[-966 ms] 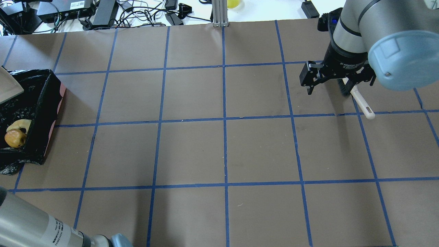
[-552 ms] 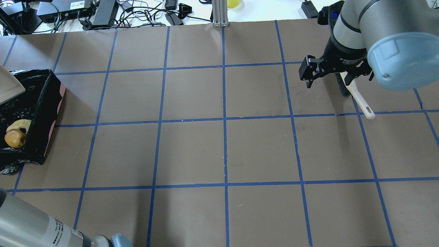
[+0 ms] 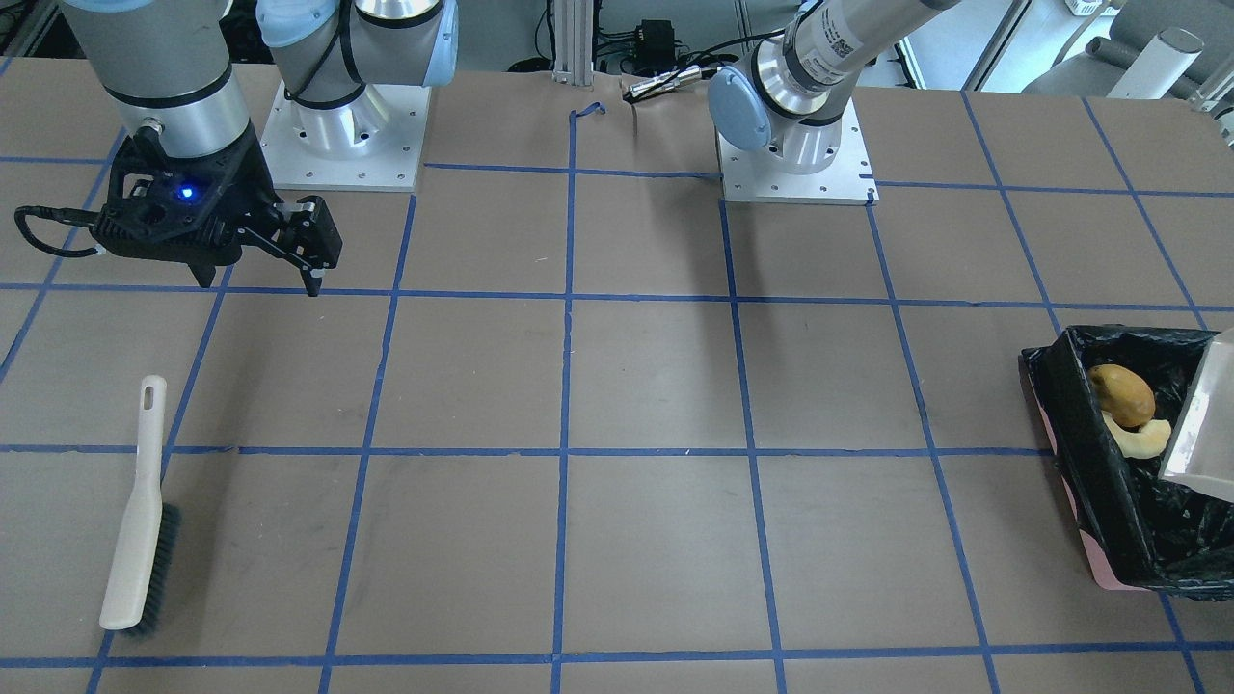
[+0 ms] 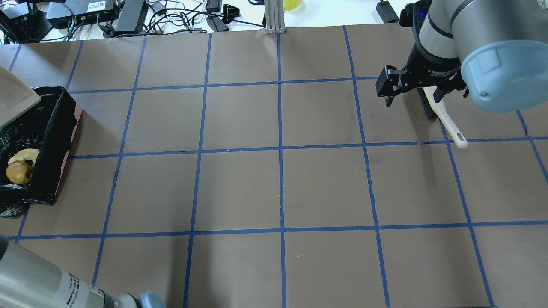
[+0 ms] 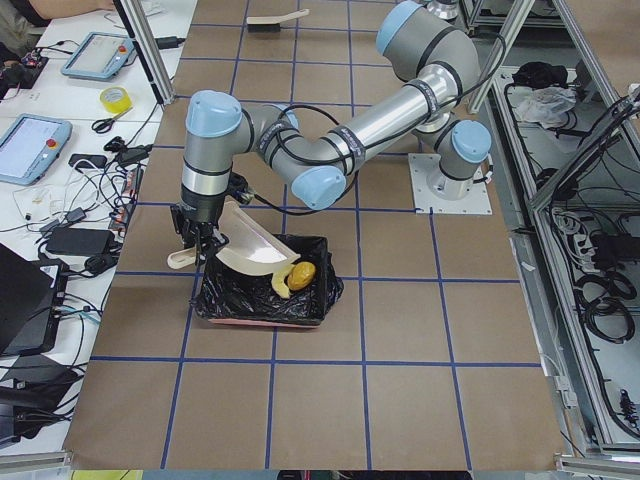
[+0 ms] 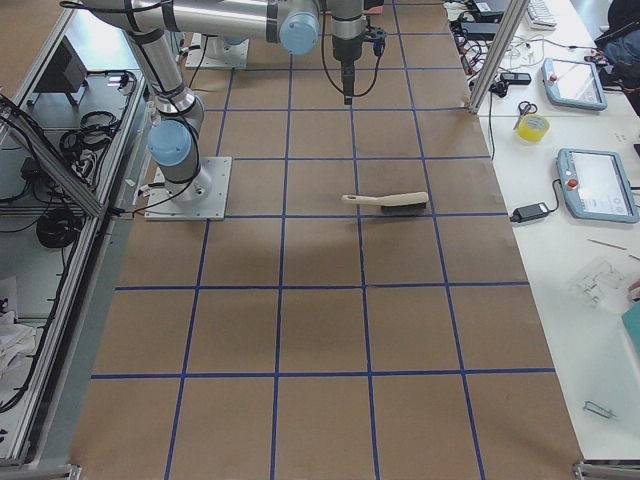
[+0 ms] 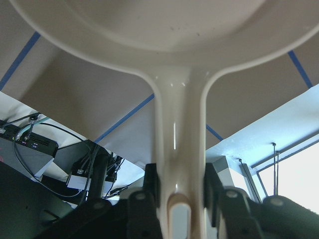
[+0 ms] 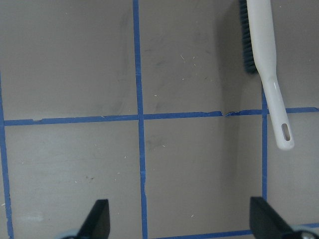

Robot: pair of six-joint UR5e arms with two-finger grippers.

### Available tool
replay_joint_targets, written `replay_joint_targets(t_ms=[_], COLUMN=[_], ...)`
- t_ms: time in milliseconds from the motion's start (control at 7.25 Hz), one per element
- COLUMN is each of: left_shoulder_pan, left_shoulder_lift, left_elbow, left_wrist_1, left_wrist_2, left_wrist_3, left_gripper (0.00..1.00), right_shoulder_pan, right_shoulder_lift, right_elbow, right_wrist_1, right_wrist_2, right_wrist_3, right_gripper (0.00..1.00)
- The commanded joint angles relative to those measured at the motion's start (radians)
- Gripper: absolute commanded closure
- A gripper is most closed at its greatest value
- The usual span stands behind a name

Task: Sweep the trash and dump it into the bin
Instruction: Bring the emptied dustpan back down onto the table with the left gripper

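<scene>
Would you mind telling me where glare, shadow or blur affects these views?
Left wrist view: the dustpan handle carries a thin glare streak, and the lower right is blown out. Front-facing view: the bin has small glints on its black liner; soft shadows fall on the table. Right wrist view: the brush is sharp, with a faint shadow to its left.

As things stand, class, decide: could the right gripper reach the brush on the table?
Probably yes: the right gripper hangs open and empty, the brush lies flat nearby, and nothing stands between them.
</scene>
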Motion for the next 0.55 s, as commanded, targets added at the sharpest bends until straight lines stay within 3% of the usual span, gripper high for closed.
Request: replay_joint_targets(t_ms=[0,414], left_shoulder_pan=[-0.077,-0.258], left_shoulder_lift=[0.023,0.061], left_elbow=[0.038,0.030], left_wrist_1=[-0.169,-0.301], left_wrist_2=[-0.027,-0.050], left_wrist_3=[-0.214,-0.516], left_gripper=[1.00,1.00], right_shoulder_pan=[0.000,0.001], right_shoulder_lift=[-0.002,-0.014], right_elbow=[0.001,0.003], right_wrist_1=[0.004,0.004], right_wrist_2=[-0.003,0.013], right_wrist_3=[0.003,0.002], right_gripper=[0.00,0.00])
